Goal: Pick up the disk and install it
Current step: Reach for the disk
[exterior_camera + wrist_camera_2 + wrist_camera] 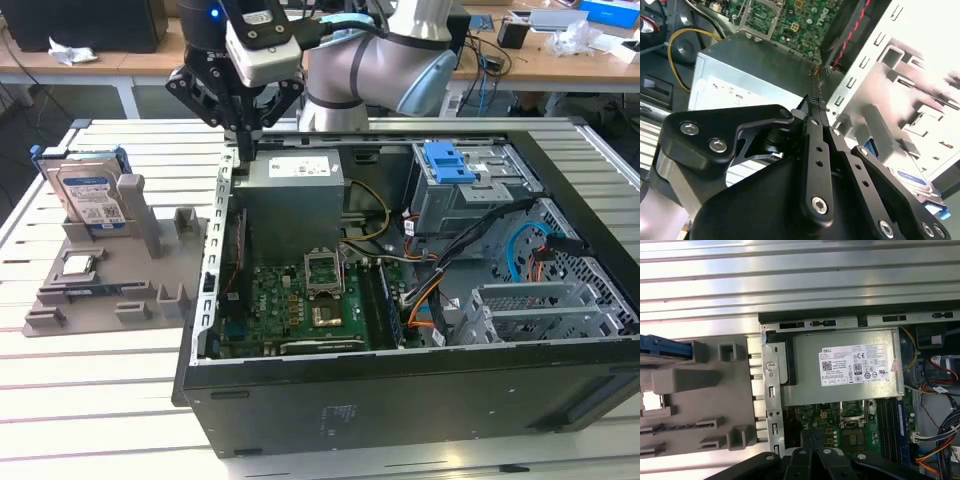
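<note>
The disk, a silver drive with a white-and-blue label in a blue caddy, stands upright in a grey holder at the exterior view's left, outside the computer case. Its blue caddy edge also peeks into the first wrist view and the second wrist view. My gripper hangs over the case's rear left corner, beside the power supply, well to the right of the disk. In the second wrist view the gripper has its fingers pressed together, with nothing between them.
The open computer case lies on a slatted metal table. Inside are the motherboard, cables, and a grey drive cage topped by a blue bracket. A small silver chip rests on the grey holder.
</note>
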{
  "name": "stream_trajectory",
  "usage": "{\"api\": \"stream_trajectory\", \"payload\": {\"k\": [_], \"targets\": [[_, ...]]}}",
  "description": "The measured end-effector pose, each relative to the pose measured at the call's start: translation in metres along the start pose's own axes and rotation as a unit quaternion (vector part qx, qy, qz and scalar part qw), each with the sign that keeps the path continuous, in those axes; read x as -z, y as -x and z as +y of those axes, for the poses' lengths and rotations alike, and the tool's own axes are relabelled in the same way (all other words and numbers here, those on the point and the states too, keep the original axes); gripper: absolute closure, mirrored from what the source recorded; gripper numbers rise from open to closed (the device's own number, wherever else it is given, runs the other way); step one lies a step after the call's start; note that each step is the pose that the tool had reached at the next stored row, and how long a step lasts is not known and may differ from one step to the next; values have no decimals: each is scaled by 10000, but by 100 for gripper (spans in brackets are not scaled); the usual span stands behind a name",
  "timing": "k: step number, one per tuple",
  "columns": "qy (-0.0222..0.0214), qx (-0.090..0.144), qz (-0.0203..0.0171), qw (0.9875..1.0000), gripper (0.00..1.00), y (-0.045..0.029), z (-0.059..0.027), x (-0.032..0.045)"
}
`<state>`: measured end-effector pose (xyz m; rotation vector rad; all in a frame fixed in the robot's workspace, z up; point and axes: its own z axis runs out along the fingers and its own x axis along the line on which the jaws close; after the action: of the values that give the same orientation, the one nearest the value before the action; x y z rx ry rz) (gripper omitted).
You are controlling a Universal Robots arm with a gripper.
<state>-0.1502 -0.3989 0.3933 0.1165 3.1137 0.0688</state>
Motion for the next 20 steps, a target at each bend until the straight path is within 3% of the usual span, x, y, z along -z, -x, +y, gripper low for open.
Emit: {"api": "stream_trajectory", "payload": {"k": [7,9,11,20], "targets": [[0,0,0,10000,90,-170,-12,5],[0,0,0,10000,90,-271,-20,7],[0,0,0,10000,90,-326,-24,8],[0,0,0,10000,90,-530,-39,14]]}}
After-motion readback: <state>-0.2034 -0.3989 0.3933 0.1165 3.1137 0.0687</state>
